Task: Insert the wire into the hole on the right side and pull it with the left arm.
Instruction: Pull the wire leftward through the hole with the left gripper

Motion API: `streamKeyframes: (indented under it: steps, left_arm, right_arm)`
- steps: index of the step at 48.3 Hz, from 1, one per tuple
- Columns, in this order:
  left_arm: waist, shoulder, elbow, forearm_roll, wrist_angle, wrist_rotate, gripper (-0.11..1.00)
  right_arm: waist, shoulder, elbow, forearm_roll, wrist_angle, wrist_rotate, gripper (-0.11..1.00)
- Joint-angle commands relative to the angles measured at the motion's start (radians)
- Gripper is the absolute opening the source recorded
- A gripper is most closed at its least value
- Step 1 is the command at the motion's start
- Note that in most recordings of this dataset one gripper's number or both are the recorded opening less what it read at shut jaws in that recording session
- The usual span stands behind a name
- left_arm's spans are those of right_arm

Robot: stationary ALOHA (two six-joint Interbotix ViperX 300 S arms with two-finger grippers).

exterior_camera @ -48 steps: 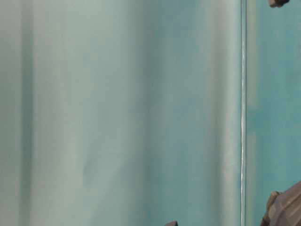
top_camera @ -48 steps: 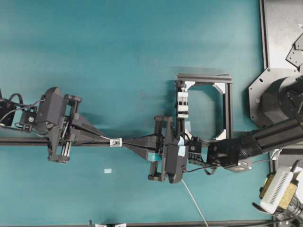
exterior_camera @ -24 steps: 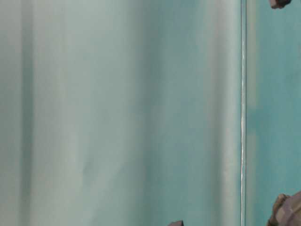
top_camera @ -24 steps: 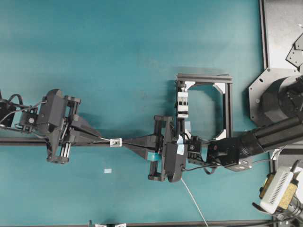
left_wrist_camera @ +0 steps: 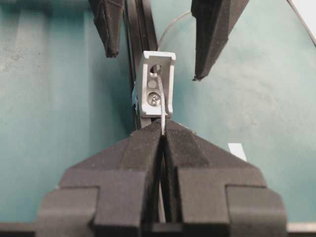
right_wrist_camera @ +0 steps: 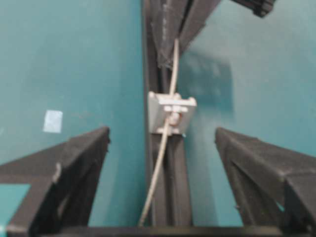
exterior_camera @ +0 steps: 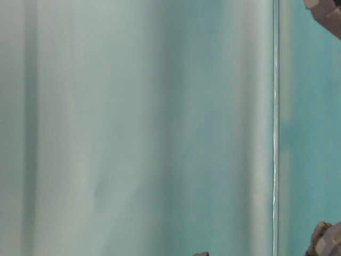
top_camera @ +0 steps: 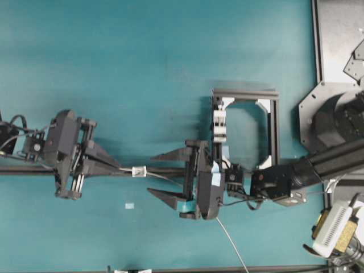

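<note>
The small silvery block (top_camera: pixel 139 170) with the hole (left_wrist_camera: pixel 157 69) sits on the black rail. The thin pale wire (top_camera: pixel 162 178) passes through it. My left gripper (top_camera: pixel 118 168) is just left of the block, its pointed fingers shut on the wire's end (left_wrist_camera: pixel 162 116). To the right of the block, my right gripper (top_camera: pixel 158 175) stands open, its fingers (right_wrist_camera: pixel 74 163) spread wide on either side of the rail. The wire (right_wrist_camera: pixel 159 165) lies loose between them and touches neither. It trails on under the right wrist toward the table's front edge (top_camera: pixel 230 242).
The black rail (top_camera: pixel 28 169) runs left to right under both grippers. A black frame with a white clip block (top_camera: pixel 219 126) stands just behind the right wrist. A small white tape patch (top_camera: pixel 129 205) lies in front of the rail. Grey mounting plates (top_camera: pixel 341 34) fill the right edge.
My right gripper has opened wide and let go of the wire. The left gripper, still shut on the wire, has barely moved.
</note>
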Motion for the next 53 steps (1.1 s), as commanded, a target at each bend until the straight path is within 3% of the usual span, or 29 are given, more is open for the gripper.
streamKeyframes:
  steps: [1, 17, 53]
  left_arm:
    - [-0.005, -0.029, -0.005, 0.002, -0.005, 0.000, -0.11]
    - [-0.006, -0.043, 0.012, 0.002, 0.009, 0.000, -0.11]
    - [-0.037, -0.279, 0.252, 0.002, 0.104, -0.002, -0.11]
  right_arm:
    - [0.003, -0.034, -0.006, -0.003, -0.006, -0.002, 0.92]
    - [0.003, -0.034, -0.005, -0.003, 0.000, -0.002, 0.92]
    - [0.003, -0.034, -0.005, -0.003, 0.008, 0.000, 0.92]
